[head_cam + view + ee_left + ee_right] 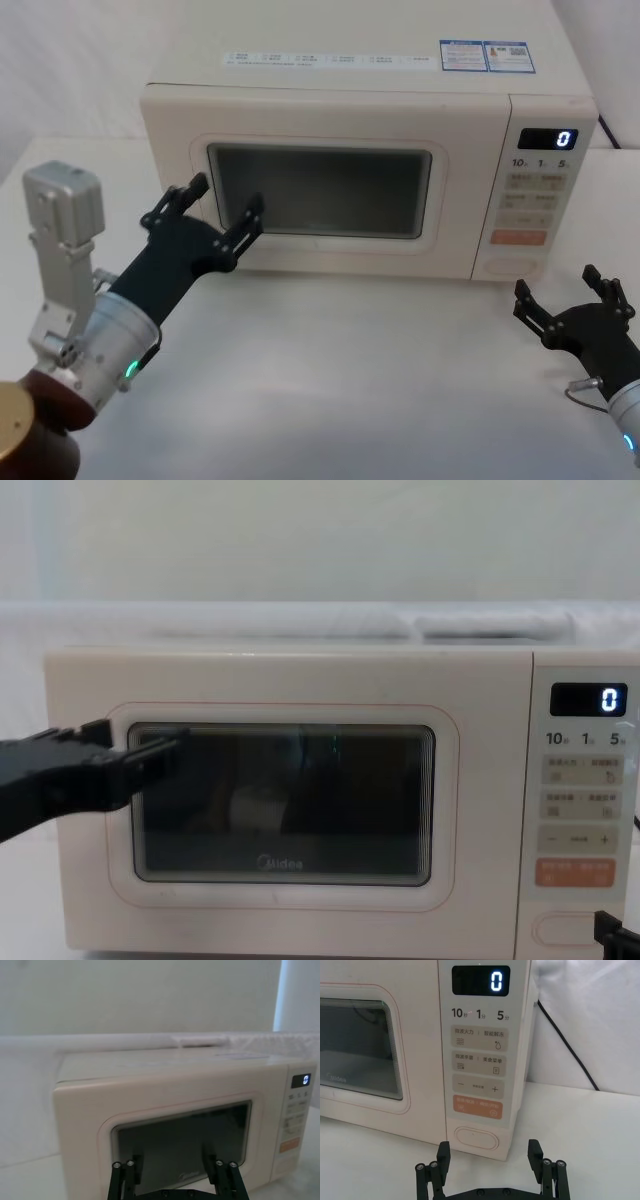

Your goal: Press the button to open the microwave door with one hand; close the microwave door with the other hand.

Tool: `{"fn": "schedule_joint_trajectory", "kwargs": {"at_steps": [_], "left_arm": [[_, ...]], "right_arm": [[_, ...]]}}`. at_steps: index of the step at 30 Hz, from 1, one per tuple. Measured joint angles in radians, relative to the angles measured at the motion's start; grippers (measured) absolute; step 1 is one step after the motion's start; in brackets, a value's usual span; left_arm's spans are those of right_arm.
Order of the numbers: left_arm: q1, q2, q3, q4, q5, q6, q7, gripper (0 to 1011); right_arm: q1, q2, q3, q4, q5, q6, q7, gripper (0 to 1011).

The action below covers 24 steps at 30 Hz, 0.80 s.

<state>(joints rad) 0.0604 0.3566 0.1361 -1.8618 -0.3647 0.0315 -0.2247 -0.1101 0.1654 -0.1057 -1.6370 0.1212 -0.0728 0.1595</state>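
Now we see our left tool, fingers spread, just before the shut microwave door, while our right tool, likewise spread, faces the horizontally long button.

**White table, one microwave on top**

Flat white table, matte and plain, stretching from the near edge to the pale wall behind. Standing directly on it: a cream microwave, set toward the far side, front facing the robot, base flat on the surface and door shut flush. Behind its right rear corner, a thin black cable, trailing down toward the tabletop. Bare surface in front of the microwave, with soft shadows under its front edge.
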Motion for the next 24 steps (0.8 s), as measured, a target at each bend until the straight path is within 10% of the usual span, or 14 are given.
{"fn": "schedule_joint_trajectory", "kwargs": {"at_steps": [9,24], "left_arm": [[0.054,-0.002,-0.034,-0.001,0.015,-0.014,0.016,1001],[0.113,-0.037,-0.079,0.019,0.027,-0.047,0.029,1001]], "right_arm": [[0.000,0.000,0.000,0.000,0.000,0.000,0.000,1002],[0.000,0.000,0.000,0.000,0.000,0.000,0.000,1002]]}}
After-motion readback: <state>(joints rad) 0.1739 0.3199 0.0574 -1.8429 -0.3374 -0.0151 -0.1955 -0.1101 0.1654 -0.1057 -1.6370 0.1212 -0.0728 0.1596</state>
